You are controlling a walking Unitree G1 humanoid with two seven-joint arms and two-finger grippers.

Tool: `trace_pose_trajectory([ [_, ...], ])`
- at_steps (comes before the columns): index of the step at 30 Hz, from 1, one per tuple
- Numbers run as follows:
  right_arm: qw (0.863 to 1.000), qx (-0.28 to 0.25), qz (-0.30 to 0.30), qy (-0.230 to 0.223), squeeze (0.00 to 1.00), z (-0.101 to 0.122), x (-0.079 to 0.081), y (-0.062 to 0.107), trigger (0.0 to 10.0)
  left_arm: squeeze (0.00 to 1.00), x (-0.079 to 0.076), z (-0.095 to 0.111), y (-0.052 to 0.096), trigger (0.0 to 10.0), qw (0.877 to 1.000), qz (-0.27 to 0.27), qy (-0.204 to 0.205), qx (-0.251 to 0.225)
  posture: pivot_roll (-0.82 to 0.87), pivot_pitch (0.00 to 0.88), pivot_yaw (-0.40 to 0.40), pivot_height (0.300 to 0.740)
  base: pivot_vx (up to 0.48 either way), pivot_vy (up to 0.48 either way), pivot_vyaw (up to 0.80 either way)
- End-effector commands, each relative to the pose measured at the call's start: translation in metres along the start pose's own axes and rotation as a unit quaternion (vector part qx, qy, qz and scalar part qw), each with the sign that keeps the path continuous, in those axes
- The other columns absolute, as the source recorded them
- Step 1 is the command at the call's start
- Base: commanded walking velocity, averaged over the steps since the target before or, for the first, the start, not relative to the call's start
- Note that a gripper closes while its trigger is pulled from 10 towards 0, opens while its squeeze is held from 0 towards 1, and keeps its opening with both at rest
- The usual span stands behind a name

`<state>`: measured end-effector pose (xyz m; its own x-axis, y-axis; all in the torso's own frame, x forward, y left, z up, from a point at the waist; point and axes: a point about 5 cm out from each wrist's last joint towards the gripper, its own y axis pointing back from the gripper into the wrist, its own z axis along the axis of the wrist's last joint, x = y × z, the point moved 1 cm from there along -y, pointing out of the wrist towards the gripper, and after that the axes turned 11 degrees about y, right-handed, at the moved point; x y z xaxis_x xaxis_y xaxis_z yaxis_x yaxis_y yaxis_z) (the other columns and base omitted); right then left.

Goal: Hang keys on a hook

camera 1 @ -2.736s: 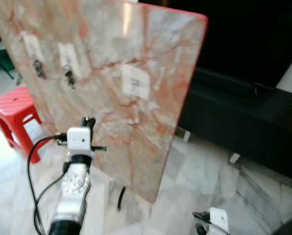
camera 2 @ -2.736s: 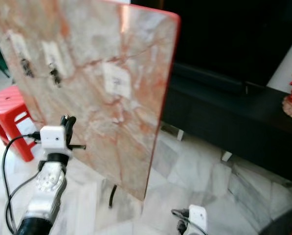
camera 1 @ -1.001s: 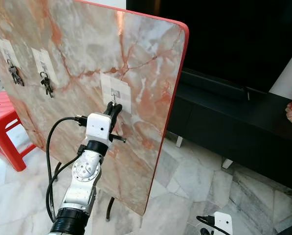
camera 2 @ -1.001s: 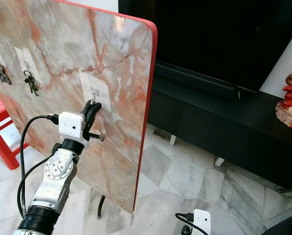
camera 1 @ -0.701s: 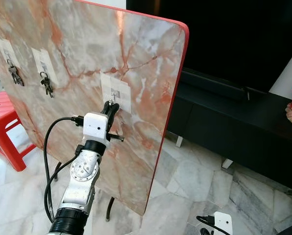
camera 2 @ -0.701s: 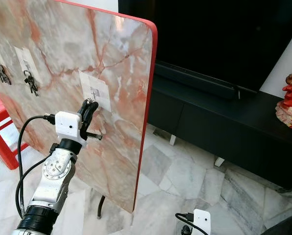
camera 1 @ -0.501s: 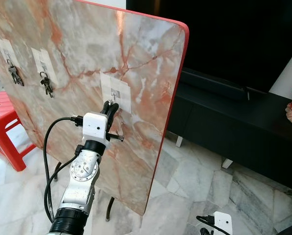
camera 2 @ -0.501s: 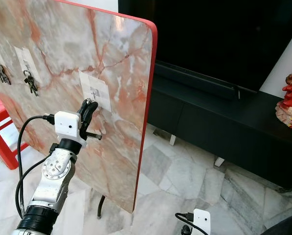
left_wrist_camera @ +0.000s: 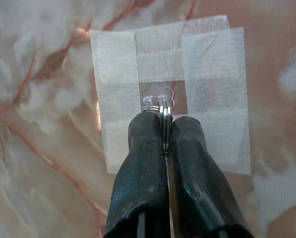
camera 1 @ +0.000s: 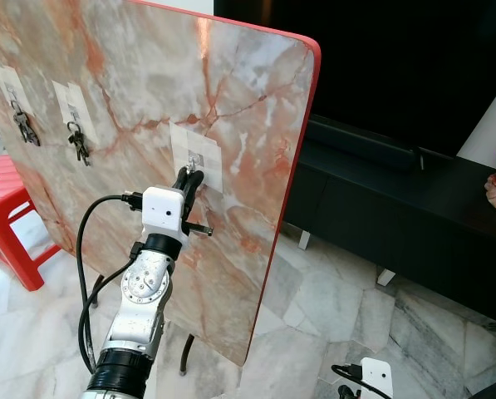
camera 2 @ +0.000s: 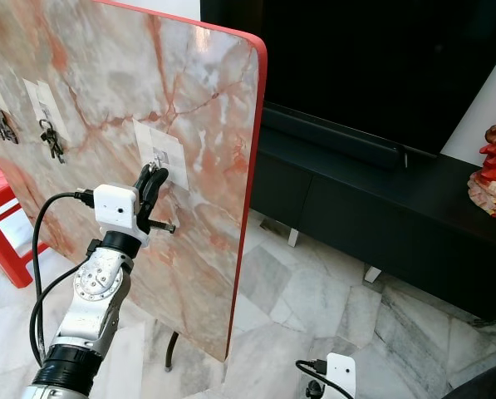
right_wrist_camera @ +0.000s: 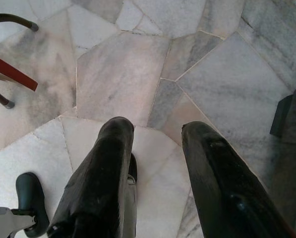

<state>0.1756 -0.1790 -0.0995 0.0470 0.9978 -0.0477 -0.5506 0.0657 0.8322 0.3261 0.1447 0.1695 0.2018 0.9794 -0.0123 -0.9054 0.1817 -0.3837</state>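
We have the key ring [left_wrist_camera: 160,105] pinched between the fingers of our left gripper [left_wrist_camera: 163,124], pressed up to the small clear hook [left_wrist_camera: 163,95] taped to the tilted marble board [camera 1: 256,100]. To seat it well, we should nudge the ring over the hook's tip, lower slightly, and only then let go. Our right gripper [right_wrist_camera: 155,148] hangs idle above the floor, fingers apart.

The right gripper [right_wrist_camera: 155,134] hangs over the marble floor [right_wrist_camera: 120,72], its jaws spread apart with pale, irregular slabs showing between them. Near the gripper a red edge [right_wrist_camera: 11,72] crosses thin dark metal legs [right_wrist_camera: 9,20] standing on the floor.
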Motion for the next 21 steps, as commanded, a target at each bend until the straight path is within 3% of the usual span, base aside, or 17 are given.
trace_pose_trajectory([
  [1,1.0,-0.001,-0.003,0.003,0.0,0.0013,-0.0028,-0.0001,10.0,0.0,0.0005,0.0005,-0.0044,10.0,1.0,0.004,0.01,0.001,0.07,0.0,-0.113,0.74,0.0,0.0,0.0],
  [21,1.0,0.007,0.003,0.003,0.0,-0.0034,-0.0034,0.0006,10.0,0.0,-0.0038,-0.007,-0.0023,10.0,0.999,-0.003,0.024,0.022,0.07,0.0,-0.112,0.74,0.0,0.0,0.0],
])
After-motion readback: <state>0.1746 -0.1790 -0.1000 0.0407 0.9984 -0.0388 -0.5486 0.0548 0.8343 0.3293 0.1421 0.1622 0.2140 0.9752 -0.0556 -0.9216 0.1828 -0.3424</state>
